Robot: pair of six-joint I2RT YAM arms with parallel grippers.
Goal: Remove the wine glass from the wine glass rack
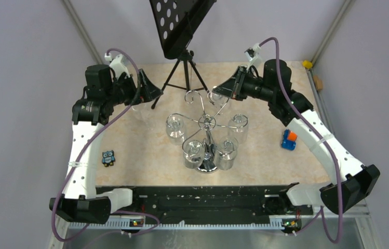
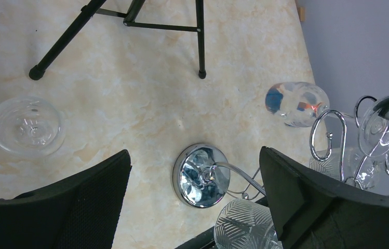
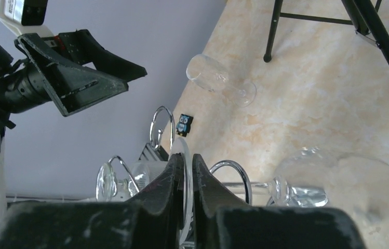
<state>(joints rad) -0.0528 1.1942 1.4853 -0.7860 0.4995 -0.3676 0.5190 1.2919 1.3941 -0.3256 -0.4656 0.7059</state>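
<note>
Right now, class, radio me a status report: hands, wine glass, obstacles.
Left hand open, empty. Right hand shut on wine glass foot. Glass hangs on rack, not yet off. Other glasses hang close.

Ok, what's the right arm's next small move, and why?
Probably slide the right end effector outward, away from the post of the wine glass rack: its fingers look pinched on the foot of the wine glass, and the stem sits in a wire curl.

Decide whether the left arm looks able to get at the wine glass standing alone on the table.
Likely yes. The left claw hangs open close by the wine glass, and nothing stands between them; the music stand and the rack are off to the side.
</note>
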